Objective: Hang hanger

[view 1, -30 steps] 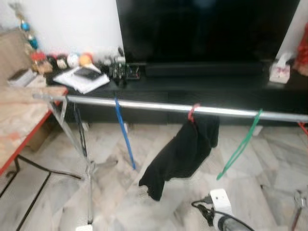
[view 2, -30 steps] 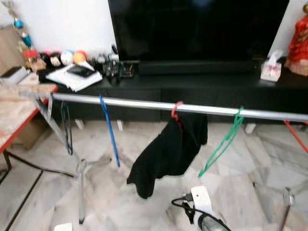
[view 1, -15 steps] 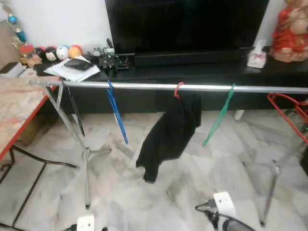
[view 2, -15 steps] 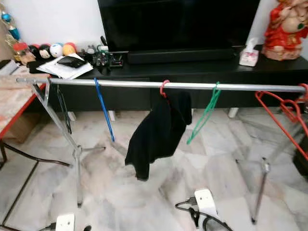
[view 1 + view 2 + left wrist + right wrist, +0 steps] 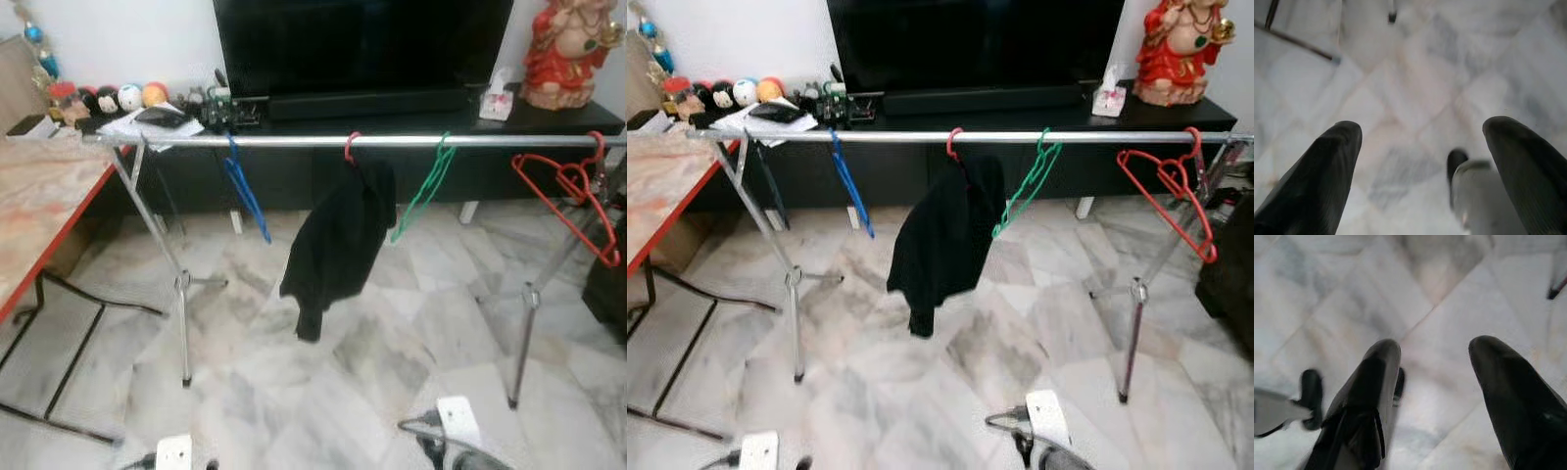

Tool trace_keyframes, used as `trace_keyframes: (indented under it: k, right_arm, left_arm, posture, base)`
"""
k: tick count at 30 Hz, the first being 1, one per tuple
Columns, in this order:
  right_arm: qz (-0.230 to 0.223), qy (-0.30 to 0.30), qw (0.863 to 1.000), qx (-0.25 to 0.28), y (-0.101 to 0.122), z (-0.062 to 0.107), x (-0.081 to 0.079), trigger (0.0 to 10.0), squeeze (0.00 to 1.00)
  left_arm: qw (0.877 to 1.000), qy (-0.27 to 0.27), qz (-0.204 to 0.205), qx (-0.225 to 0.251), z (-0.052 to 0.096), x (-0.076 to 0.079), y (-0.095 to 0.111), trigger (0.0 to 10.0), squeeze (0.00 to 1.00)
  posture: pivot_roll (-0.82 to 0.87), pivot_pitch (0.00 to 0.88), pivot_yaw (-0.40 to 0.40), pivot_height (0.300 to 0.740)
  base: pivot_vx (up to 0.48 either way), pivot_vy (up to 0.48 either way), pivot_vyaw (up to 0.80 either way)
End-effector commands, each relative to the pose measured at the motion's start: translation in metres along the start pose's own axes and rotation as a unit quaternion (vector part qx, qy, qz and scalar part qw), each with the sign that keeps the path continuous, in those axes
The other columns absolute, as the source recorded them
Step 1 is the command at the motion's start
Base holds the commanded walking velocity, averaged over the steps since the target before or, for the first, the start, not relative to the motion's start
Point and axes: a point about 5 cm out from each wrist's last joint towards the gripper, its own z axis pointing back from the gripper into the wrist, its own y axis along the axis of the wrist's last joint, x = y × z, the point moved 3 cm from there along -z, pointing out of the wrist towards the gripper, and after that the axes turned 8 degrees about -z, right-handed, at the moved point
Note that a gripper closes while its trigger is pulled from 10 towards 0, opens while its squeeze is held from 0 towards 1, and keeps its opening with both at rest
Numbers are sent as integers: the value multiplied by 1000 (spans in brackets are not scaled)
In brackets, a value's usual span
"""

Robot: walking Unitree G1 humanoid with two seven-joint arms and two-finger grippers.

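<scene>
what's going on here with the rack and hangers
The robot faces a metal clothes rail in front of a TV stand. On the rail hang a blue hanger, a red-hooked hanger carrying a black garment, a green hanger and a red hanger near the right end. Neither gripper holds anything: the left gripper and right gripper both hang open above the marble floor.

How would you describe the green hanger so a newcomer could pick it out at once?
Find the silver rail running in front of the black TV cabinet. The green hanger hangs just right of the black garment; it is bare, and its neighbours are red or blue.
</scene>
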Motion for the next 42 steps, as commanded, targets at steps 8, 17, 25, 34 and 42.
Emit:
trace_keyframes:
  k: [8,17,25,34,42]
  right_arm:
    - [-8,-3,1000,3,3,-1,-1,10000,0]
    - [-7,-4,1000,-6,0,-1,-1,10000,0]
    - [7,-2,1000,-14,-2,-1,-3,10000,0]
    - [9,-3,1000,-16,-4,-1,-4,10000,0]
    - [10,-2,1000,-18,-6,-1,-5,10000,0]
  left_arm:
    - [1000,-5,-3,-16,-2,-1,-2,10000,0]
    - [999,-13,12,-32,-2,-2,-5,10000,0]
    - [999,-22,10,-49,-3,-5,-9,10000,0]
    - [998,-21,14,-59,-3,-8,-11,10000,0]
    - [998,-13,-11,-62,-4,-11,-11,10000,0]
  posture:
    - [-152,0,57,740]
    - [-155,0,61,740]
    - [-173,0,81,740]
    - [-180,0,91,740]
    - [-176,0,93,740]
  base:
    - [0,0,0]
    - [0,0,-614]
    - [0,0,-787]
    - [0,0,-788]
    - [0,-181,-788]
